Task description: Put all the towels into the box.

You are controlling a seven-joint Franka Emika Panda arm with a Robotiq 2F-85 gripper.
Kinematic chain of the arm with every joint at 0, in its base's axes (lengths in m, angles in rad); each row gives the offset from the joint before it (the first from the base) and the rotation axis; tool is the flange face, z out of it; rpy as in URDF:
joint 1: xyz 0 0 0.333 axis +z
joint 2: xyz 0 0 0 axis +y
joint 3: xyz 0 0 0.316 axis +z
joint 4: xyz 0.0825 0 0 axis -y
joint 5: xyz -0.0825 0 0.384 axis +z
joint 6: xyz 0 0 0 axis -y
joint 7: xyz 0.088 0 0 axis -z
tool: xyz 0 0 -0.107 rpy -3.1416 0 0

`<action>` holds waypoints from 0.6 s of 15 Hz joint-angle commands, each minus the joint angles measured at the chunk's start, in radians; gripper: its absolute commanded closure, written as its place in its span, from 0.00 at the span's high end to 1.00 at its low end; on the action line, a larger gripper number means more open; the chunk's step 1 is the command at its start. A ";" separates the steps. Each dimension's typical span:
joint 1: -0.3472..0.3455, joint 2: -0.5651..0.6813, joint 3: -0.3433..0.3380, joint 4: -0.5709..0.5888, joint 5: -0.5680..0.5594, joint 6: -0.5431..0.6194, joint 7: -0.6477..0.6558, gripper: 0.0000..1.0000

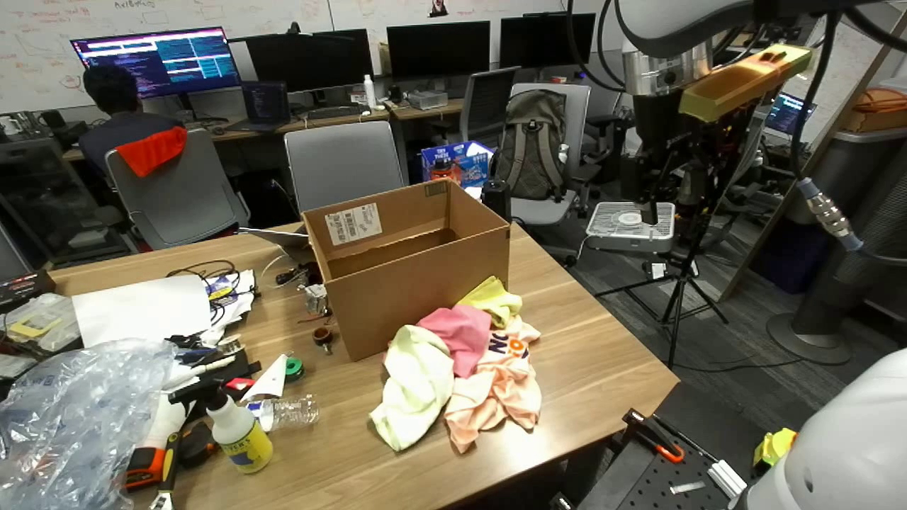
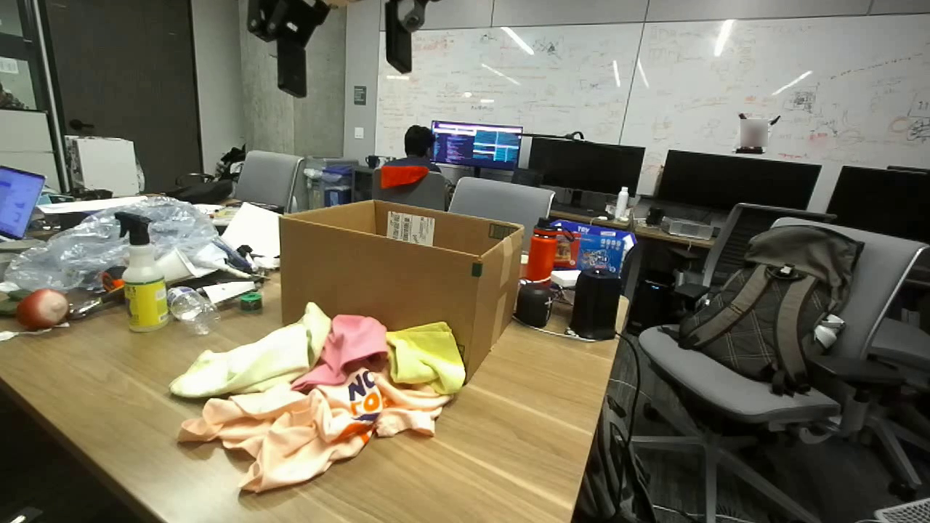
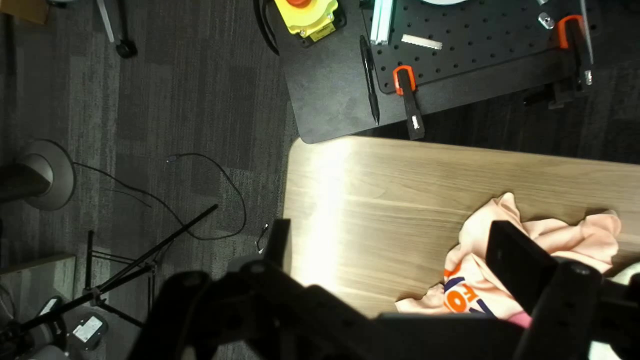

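Crumpled towels [image 1: 462,348] in four colours, outside a cardboard box [image 1: 418,301]

Pale cream-yellow towel [image 1: 417,382], pink towel [image 1: 460,329], bright yellow towel [image 1: 496,304], peach towel [image 1: 499,397] with dark-blue and orange lettering. All lay heaped on the tabletop [image 1: 588,375], just beside the box, toward 5 o'clock from it in an exterior view.

Box: brown, open-topped; an inner wall bore a white label [image 1: 353,224].

Fingers [image 2: 292,69]: spread wide, they held nothing, between 11 and 12 o'clock from the box in an exterior view.

Red button [image 3: 299,2]: appeared in the wrist view alone.

Room: there, bare wood ran from the peach towel toward 9 o'clock, to the tabletop's edge.
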 commanded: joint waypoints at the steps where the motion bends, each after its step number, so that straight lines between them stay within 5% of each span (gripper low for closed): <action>1: 0.031 0.001 -0.022 0.003 -0.010 -0.006 0.013 1.00; 9: 0.103 0.152 -0.027 -0.019 0.025 0.055 -0.042 1.00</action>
